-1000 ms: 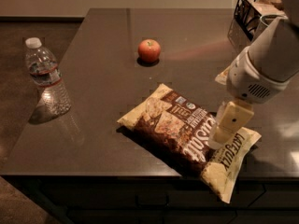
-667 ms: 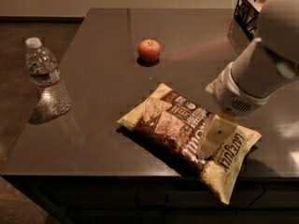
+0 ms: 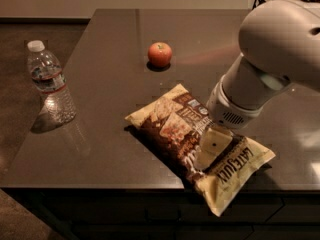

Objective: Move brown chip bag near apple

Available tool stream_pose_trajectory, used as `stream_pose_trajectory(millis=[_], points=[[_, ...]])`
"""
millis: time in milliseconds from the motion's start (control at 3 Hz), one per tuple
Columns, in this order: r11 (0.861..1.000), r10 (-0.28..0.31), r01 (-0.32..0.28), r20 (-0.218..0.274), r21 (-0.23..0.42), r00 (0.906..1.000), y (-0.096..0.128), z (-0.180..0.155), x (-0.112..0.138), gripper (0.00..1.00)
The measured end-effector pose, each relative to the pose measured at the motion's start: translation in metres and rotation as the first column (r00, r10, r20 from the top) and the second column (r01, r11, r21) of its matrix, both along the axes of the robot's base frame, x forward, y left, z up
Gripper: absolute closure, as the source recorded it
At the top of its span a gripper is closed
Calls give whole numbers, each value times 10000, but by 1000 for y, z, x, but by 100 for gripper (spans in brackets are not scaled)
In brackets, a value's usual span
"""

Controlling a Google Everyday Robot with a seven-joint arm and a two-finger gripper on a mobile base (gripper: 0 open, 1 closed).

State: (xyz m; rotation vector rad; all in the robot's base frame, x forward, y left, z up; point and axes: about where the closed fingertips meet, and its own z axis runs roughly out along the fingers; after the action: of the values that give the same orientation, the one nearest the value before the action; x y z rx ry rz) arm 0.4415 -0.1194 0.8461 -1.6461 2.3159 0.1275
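Gripper (image 3: 210, 153) has lowered over one brown chip bag (image 3: 170, 126); one apple (image 3: 159, 54) apart.

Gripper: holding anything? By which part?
Cannot be told. The gripper is down on the brown chip bag, at its middle toward the cream-yellow near end, but no grip shows. The apple lies apart.

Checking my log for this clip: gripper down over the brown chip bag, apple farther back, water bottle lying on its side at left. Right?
One error: the camera view shows the water bottle standing upright at left, not lying. The rest holds: the gripper is down over the brown chip bag, and the apple sits farther back.
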Motion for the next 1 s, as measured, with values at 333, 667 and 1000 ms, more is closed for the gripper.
stream_pose_trajectory(millis=[333,667,1000], points=[[9999,-103,103,33,-115,9999,8,7,5,37],[9996,-234,240,331,-165,9992,12,25,15,60],[9989,-405,419,703,-186,9967,10,50,31,83]])
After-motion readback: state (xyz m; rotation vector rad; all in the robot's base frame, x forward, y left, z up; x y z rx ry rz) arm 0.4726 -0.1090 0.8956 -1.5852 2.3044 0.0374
